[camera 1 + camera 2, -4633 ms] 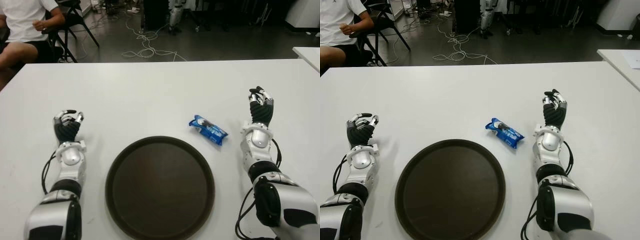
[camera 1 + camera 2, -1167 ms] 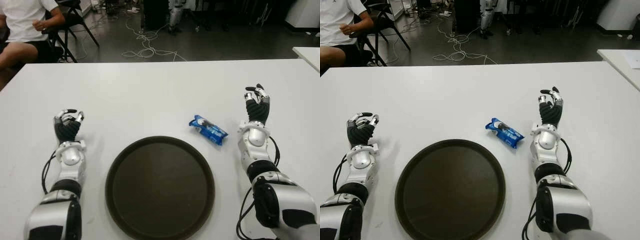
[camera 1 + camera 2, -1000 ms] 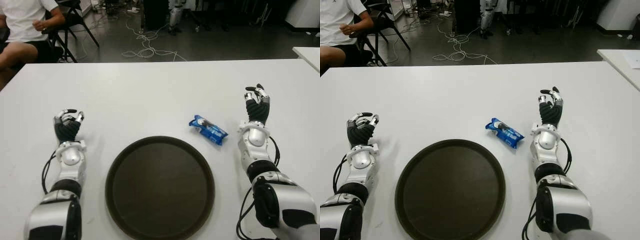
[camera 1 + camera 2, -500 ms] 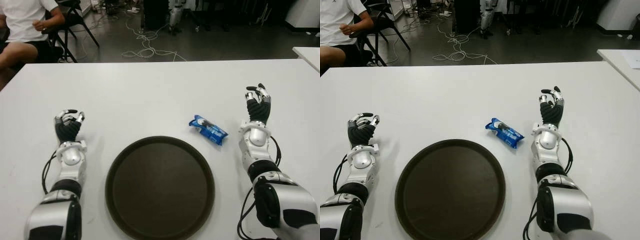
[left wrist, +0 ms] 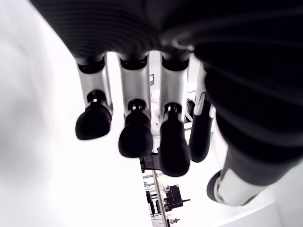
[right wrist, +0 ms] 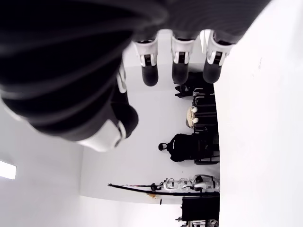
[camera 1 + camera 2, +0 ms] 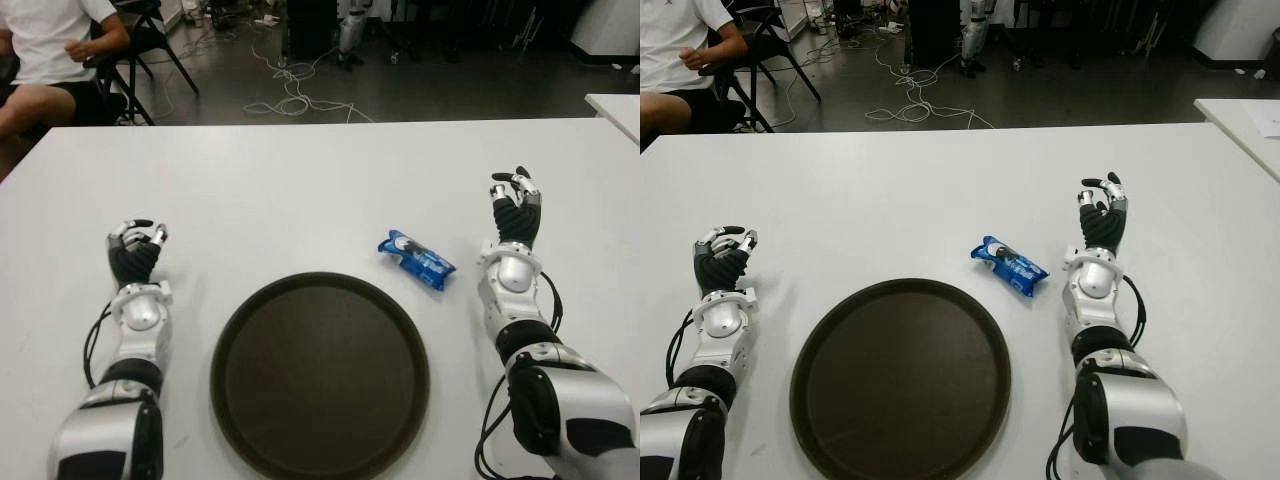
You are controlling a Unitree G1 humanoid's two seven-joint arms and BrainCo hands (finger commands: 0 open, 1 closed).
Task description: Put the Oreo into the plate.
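A blue Oreo pack (image 7: 416,260) lies on the white table (image 7: 300,185), just beyond the right rim of the round dark brown plate (image 7: 320,375). My right hand (image 7: 514,190) is raised to the right of the pack, about a hand's width away. Its fingers (image 6: 150,71) hang loose and hold nothing. My left hand (image 7: 136,240) shows to the left of the plate, with its fingers (image 5: 135,135) loosely bent around nothing. The plate holds nothing.
A seated person (image 7: 45,50) and a folding chair (image 7: 150,40) are beyond the table's far left corner. Cables (image 7: 290,95) trail on the dark floor behind. A second white table's corner (image 7: 618,108) shows at the right.
Since the oldest frame my right hand has shifted slightly farther and toward the pack. Over the last second nothing visibly moved.
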